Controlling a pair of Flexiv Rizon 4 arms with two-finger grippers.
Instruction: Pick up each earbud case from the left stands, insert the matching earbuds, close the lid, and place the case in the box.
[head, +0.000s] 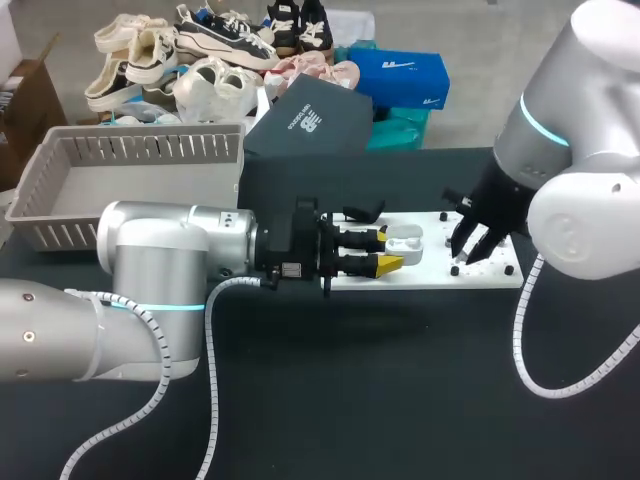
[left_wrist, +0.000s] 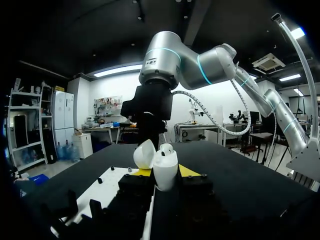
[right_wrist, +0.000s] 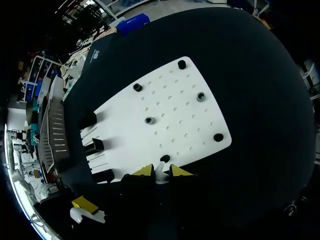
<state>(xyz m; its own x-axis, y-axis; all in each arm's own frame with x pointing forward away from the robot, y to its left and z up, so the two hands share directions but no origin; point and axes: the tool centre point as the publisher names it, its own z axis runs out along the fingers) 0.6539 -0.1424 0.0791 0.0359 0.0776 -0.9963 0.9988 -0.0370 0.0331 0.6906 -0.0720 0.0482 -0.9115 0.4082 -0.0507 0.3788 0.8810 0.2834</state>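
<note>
A white earbud case (left_wrist: 165, 170) stands upright with its lid (left_wrist: 145, 154) open, and my left gripper (left_wrist: 165, 172) is shut on its body. An earbud (left_wrist: 166, 148) shows in its top. In the head view that gripper (head: 392, 248) holds the case (head: 405, 240) over the left part of the white board (head: 490, 272). My right gripper (head: 468, 250) points down at the board's right part. In the right wrist view its yellow tips (right_wrist: 161, 172) pinch a small white earbud (right_wrist: 159, 176) just behind a black holder (right_wrist: 165, 158).
The white board (right_wrist: 170, 115) carries several black pegs and black stands (right_wrist: 95, 146) on its left side. A grey slatted basket (head: 60, 200) sits at the back left. A dark box (head: 300, 140) stands behind the board.
</note>
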